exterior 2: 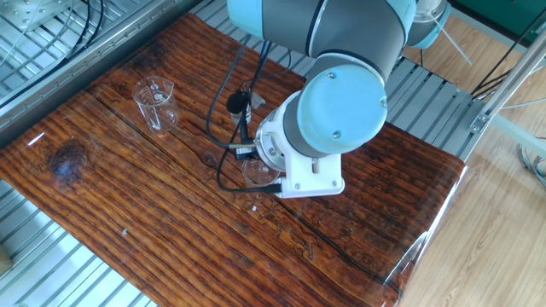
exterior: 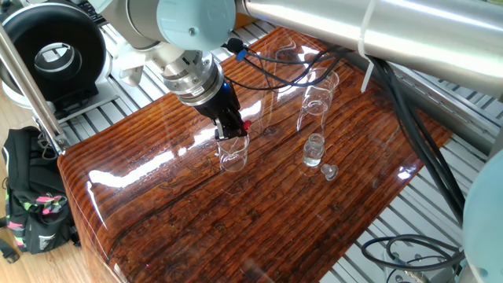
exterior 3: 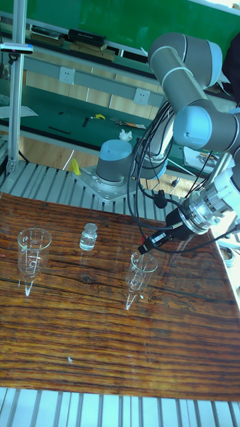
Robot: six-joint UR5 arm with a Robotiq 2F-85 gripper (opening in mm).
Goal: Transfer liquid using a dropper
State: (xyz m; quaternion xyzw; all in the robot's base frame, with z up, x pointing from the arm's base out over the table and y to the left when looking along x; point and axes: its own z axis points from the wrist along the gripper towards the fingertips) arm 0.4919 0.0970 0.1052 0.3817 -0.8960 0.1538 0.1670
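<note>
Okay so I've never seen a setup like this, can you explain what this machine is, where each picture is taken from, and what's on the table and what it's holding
This is a robot arm with a two-finger hand working at a glossy wooden table. Three pictures come from fixed cameras on different sides of the table; the tall one looks across it from the front.

On the table stand a small glass beaker right under the hand, a taller glass vessel, a little glass bottle and its small stopper lying beside it.

The hand pinches a dropper by its red bulb, with the thin tube pointing down into the beaker. The little glass bottle holds some clear liquid.
</note>
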